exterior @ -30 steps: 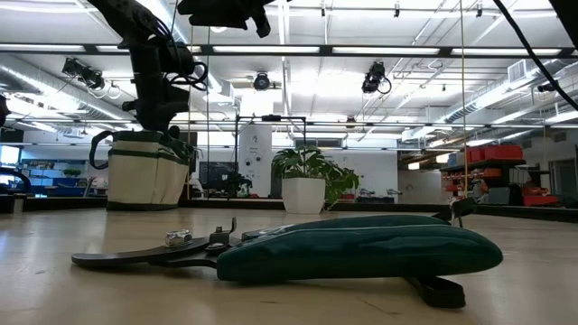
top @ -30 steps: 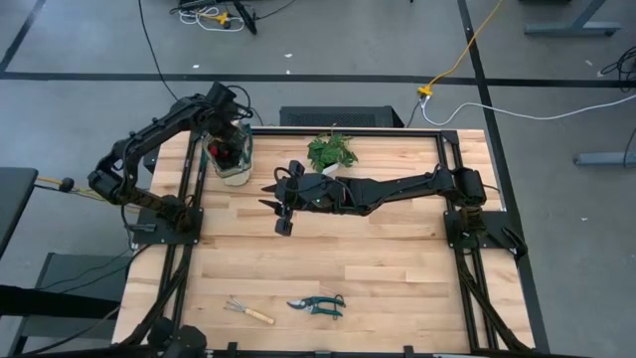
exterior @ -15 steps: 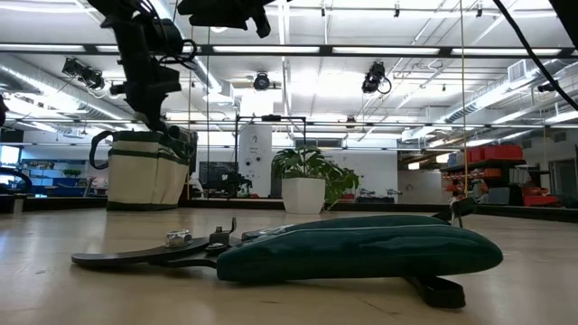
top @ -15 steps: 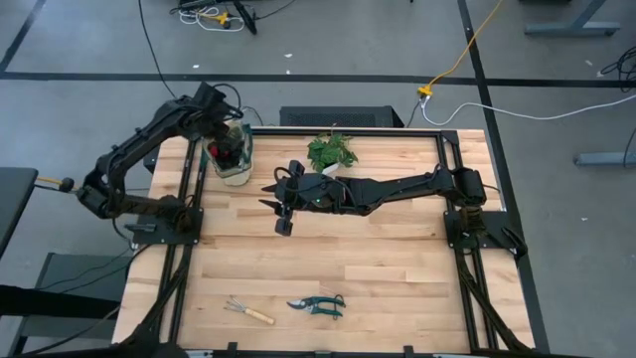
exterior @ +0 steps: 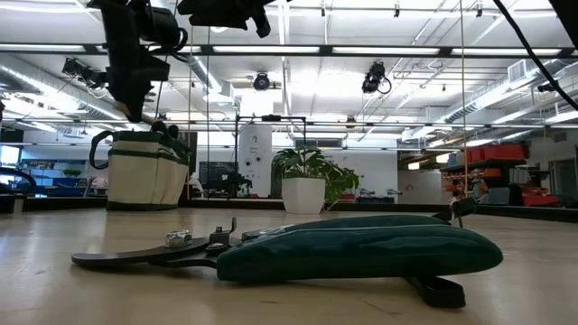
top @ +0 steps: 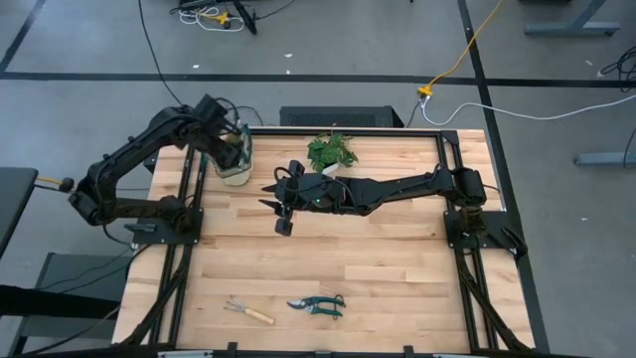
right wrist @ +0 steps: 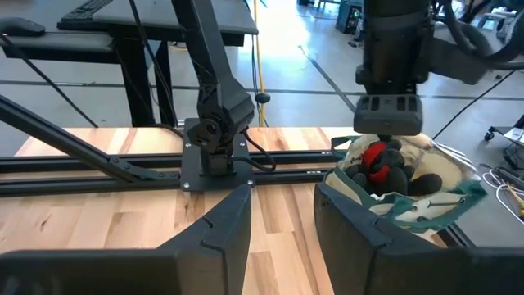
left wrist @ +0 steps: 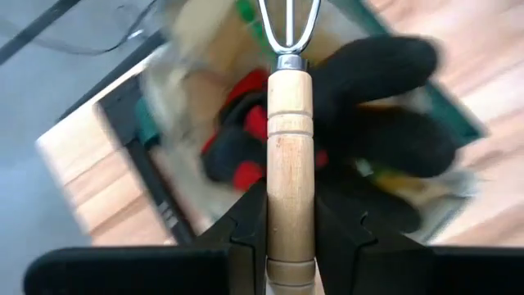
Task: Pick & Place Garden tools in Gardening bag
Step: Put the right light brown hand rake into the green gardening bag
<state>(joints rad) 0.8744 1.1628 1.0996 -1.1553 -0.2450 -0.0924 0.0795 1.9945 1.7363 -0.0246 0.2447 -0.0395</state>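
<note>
Over the bag [top: 236, 159] at the desk's far corner, left tool [left wrist: 291, 238] pinches a wooden-handled fork [left wrist: 290, 147], presumably for dropping in; right tool [right wrist: 282, 215], spread, idles mid-desk.

Beige gardening bag [top: 235, 159] holding gloves [right wrist: 381, 168]; shears [top: 318, 303] and rake [top: 247, 311] on table

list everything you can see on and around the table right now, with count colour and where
gardening bag: 1, beige with dark trim, far left corner of the table
gloves: black and red, inside the bag
wooden-handled tool: 1, pale wood with metal prongs, held over the bag
hand rake: 1, wooden handle, near edge of the table
pruning shears: 1, teal handles, near edge beside the rake
potted plant: 1, green leaves, white pot, far edge centre
table: 1, light wood
left claw: shut on the wooden-handled tool, above the bag
right claw: open, mid-table
</note>
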